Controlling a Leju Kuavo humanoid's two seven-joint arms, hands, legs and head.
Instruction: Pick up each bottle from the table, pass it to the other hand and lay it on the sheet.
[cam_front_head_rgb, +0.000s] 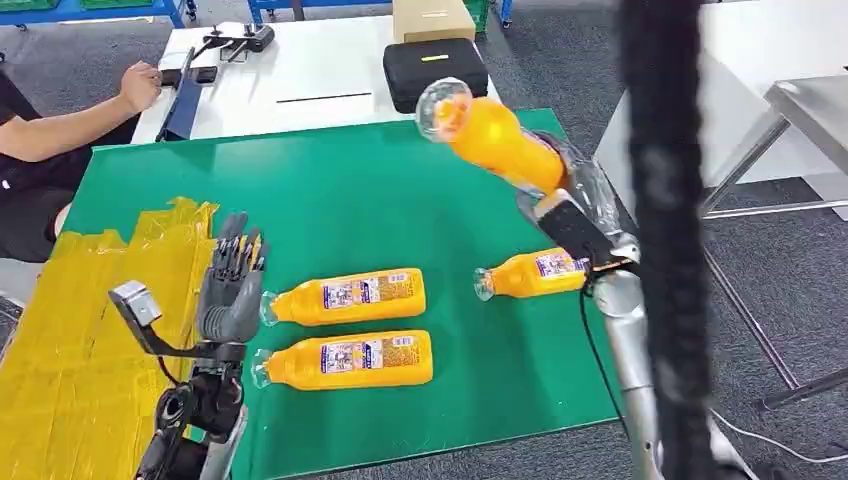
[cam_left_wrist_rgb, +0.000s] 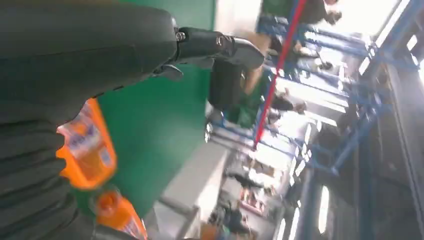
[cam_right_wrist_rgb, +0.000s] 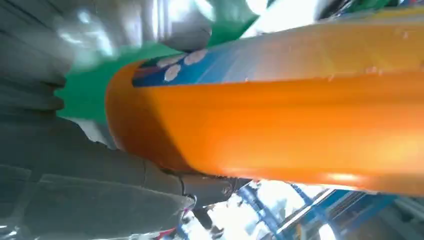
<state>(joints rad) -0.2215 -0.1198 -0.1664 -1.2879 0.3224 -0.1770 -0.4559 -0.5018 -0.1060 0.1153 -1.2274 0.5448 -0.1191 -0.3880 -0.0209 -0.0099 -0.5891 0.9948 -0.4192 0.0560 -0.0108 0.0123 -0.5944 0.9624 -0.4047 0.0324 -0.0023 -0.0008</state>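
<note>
Our right hand (cam_front_head_rgb: 560, 205) holds the lifted orange plastic juice bottle (cam_front_head_rgb: 490, 135) up high; our left hand (cam_front_head_rgb: 232, 285) waits open, holding nothing, and a clumsy pass could drop it

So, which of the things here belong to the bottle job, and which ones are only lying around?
Part of the job:
- raised bottle, held by the right hand
- three bottles lying on the green mat
- yellow sheet
- left hand, holding nothing

Just lying about:
- black case
- cardboard box
- dark tools on the white table
- a person's arm
</note>
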